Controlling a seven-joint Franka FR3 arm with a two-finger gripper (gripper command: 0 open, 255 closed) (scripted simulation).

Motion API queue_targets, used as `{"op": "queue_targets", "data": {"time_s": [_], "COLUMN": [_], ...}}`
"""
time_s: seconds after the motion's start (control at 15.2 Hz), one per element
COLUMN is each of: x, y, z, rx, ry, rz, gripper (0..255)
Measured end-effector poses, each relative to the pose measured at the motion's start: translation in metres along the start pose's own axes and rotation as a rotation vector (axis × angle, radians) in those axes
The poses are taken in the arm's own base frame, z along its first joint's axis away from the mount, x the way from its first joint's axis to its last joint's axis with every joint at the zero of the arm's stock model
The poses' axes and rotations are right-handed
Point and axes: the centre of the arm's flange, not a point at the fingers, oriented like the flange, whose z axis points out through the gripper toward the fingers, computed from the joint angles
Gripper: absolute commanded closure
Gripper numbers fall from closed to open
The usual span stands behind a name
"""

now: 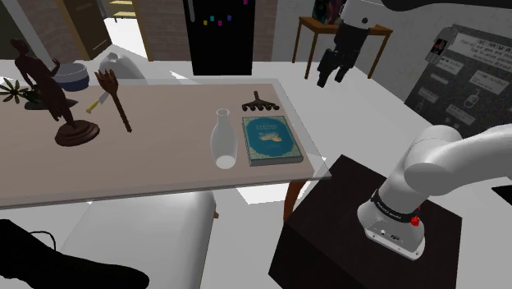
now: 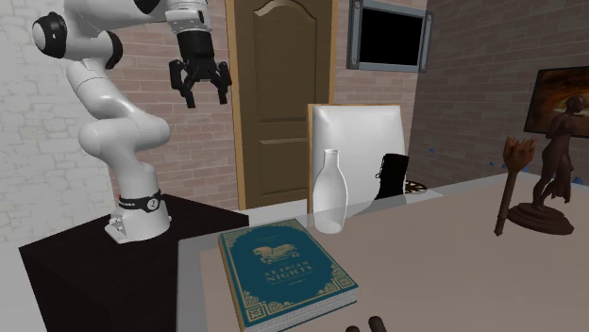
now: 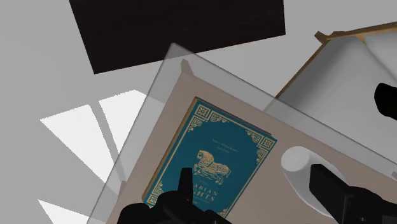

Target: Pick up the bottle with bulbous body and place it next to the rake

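Observation:
A pale, see-through bottle (image 1: 223, 139) with a narrow neck and bulbous body stands upright on the table, beside a teal book (image 1: 271, 139). The small dark rake (image 1: 260, 103) lies just beyond the book, towards the table's far edge. My gripper (image 1: 332, 70) hangs high in the air, off the table's corner and well apart from the bottle; it is open and holds nothing. In the second exterior view the gripper (image 2: 198, 80) is above the stand, and the bottle (image 2: 330, 193) stands behind the book (image 2: 283, 273). From the wrist, the bottle's top (image 3: 300, 159) lies far below, near one finger (image 3: 337, 191).
A dark statue (image 1: 57, 98), a wooden brush (image 1: 112, 97) and a bowl (image 1: 70, 78) occupy the shoulder view's left part of the table (image 1: 148, 176). A white chair (image 1: 148, 238) stands at the near edge. The black stand (image 1: 353, 238) is beside the table's corner.

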Motion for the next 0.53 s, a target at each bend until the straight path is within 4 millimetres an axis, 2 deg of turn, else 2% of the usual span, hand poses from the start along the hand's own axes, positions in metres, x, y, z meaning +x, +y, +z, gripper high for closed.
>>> {"op": "queue_targets", "data": {"time_s": [0.2, 0.53], "x": [0.009, 0.045], "y": [-0.011, -0.059], "z": [0.008, 0.031], "rx": [-0.003, -0.012], "ry": [-0.002, -0.006], "rz": [-0.001, -0.007], "gripper": [0, 0]}}
